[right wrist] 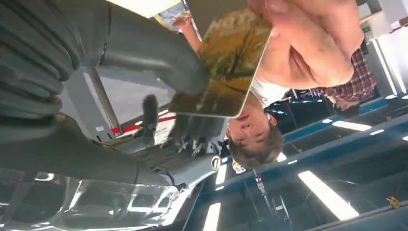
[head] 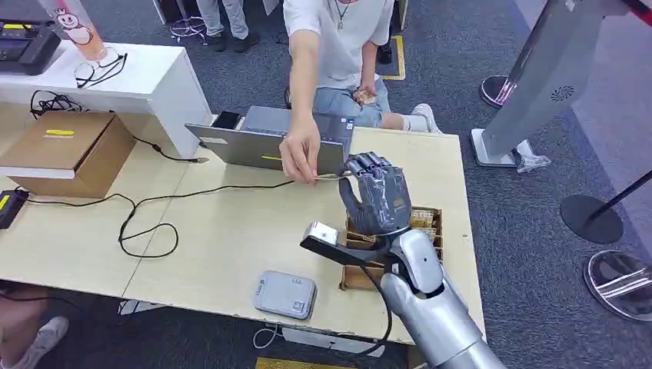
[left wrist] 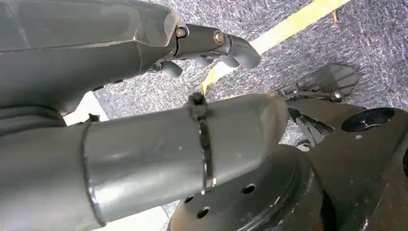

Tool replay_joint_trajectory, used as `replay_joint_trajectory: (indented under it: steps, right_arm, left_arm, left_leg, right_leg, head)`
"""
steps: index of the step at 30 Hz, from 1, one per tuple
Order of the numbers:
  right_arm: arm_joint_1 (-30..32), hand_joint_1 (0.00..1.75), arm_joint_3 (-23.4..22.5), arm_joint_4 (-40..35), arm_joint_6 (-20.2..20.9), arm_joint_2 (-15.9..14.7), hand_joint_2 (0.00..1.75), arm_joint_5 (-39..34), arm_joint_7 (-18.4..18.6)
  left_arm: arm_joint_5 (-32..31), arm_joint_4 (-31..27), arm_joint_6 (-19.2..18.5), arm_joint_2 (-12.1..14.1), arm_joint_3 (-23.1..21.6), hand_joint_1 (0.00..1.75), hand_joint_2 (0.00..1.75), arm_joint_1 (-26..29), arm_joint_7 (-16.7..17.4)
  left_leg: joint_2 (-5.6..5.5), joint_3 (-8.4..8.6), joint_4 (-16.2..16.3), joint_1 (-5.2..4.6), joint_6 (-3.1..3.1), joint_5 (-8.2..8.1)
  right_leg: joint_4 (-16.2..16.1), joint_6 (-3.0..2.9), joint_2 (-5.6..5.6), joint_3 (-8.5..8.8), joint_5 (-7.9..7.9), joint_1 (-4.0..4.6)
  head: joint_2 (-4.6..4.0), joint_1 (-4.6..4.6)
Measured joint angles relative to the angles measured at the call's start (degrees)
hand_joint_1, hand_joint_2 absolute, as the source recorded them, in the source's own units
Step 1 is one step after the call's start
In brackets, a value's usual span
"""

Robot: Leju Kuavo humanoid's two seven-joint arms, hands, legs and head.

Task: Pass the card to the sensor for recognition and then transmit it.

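Raised above the pale wooden worktop (head: 231, 231), the right hand (head: 377, 192) stands with its palm facing down and away and its dark fingers (head: 367, 163) pointing away from the robot, and it pinches one end of the card (head: 332, 176). In the right wrist view the thick grey thumb (right wrist: 159, 57) presses on the card's yellow printed face (right wrist: 226, 62), so the hold is plain. A person's hand (head: 300, 154) grips the other end of the same card, reaching down from a person in a white shirt seated at the far edge of the worktop.

Near the front edge lies a flat grey sensor box (head: 285, 294), well apart from the card. Just beside the right arm sits a small wooden compartment tray (head: 427, 223), partly hidden by the wrist. A grey laptop (head: 265, 142) stands at the far edge, a black cable (head: 146, 223) loops across the middle, and a cardboard box (head: 69, 150) rests at the left end. A white counter (head: 138, 84) behind it carries a pair of glasses (head: 100, 69).

The floor is dark grey carpet (head: 538, 231) with round stanchion bases (head: 592, 219) to the right and a slanted white kiosk stand (head: 538, 77).

The left hand (left wrist: 144, 120) hangs low over carpet with a yellow line (left wrist: 288, 26); its fingers (left wrist: 216, 43) curl slightly, holding nothing.
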Motion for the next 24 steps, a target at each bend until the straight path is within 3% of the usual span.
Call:
replay_joint_trajectory:
  steps: [24]
  right_arm:
    - [-0.6, 1.75, 0.5, 0.8, 0.6, 0.2, 1.75, -0.4, -0.1]
  left_arm:
    - [0.4, 0.0, -0.1, 0.0, 0.0, 0.00, 0.00, 0.0, 0.0]
  left_leg:
    - [0.00, 0.00, 0.0, 0.00, 0.00, 0.00]
  right_leg:
    - [0.0, 0.00, 0.00, 0.00, 0.00, 0.00]
  head:
    - [0.00, 0.00]
